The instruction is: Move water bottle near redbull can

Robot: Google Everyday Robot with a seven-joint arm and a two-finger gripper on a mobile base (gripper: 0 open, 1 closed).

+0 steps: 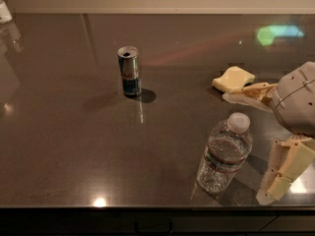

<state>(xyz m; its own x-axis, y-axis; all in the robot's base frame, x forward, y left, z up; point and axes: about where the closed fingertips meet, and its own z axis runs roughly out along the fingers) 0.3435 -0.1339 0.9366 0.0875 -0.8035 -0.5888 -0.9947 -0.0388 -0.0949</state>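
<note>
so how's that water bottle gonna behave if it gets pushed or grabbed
The water bottle stands upright and tall for its base, so a high push would probably tip it, and then it could roll. Its thin ribbed plastic likely flexes when squeezed. The glossy table may let it slide. The hand is open, just right of it.
</note>
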